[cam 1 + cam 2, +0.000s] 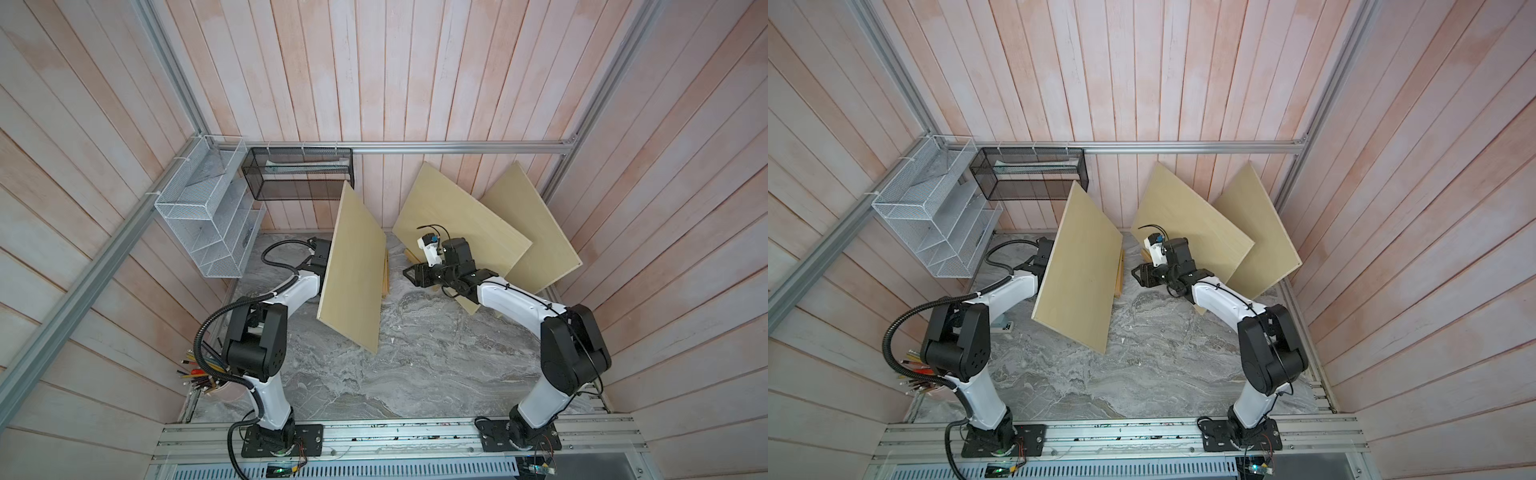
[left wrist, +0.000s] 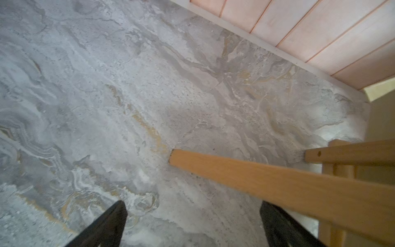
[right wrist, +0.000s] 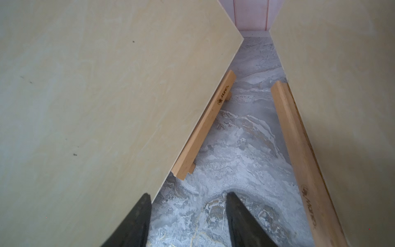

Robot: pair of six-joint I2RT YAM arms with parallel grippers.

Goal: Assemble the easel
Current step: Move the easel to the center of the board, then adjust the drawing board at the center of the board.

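The tilted plywood board point(image 1: 353, 270) is blocking the left gripper point(image 2: 193, 204) from both top views. In the left wrist view, the picture's edge is cutting off all but the tips of its fingers point(image 2: 111, 222), and a blurred easel leg point(image 2: 235, 173) is running out of frame. The board's lower edge is running alongside an easel ledge point(image 3: 205, 124), whose stamped mark is too small to read. Beside the board's top corner, the black mesh basket point(image 1: 291, 187) is keeping its contents too dim to tell.
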